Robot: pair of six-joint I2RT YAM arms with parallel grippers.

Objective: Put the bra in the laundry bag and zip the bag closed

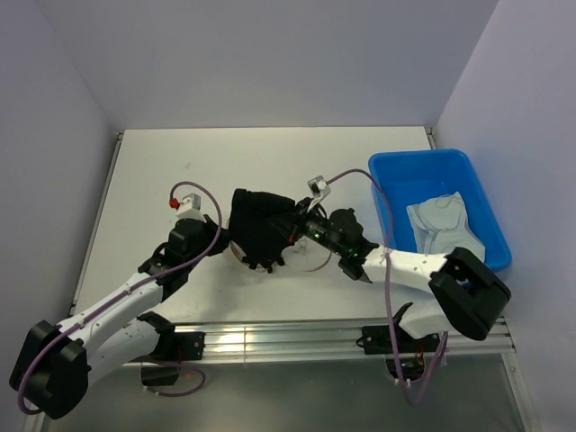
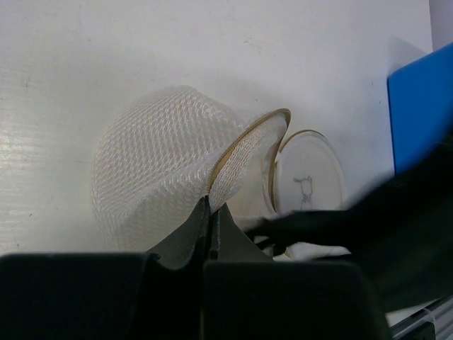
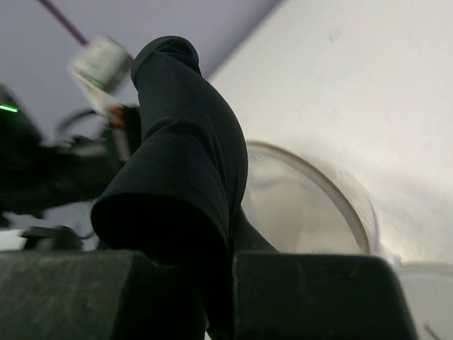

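The black bra (image 1: 259, 229) hangs bunched over the middle of the table and covers most of the laundry bag. My right gripper (image 1: 295, 230) is shut on it; in the right wrist view the bra (image 3: 187, 170) rises out of the closed jaws (image 3: 232, 234), in front of the bag's open rim (image 3: 340, 191). In the left wrist view the cream mesh laundry bag (image 2: 152, 166) lies on its side. Its round lid (image 2: 308, 180), with a small dark mark, is flipped open to the right. My left gripper (image 2: 210, 207) is shut on the bag's rim and is at the bra's left edge (image 1: 236, 247) in the top view.
A blue plastic bin (image 1: 389, 175) stands at the right with a pale garment (image 1: 445, 225) in it; its corner shows in the left wrist view (image 2: 421, 106). The table's near edge and a metal rail (image 1: 288, 337) run beneath the arms.
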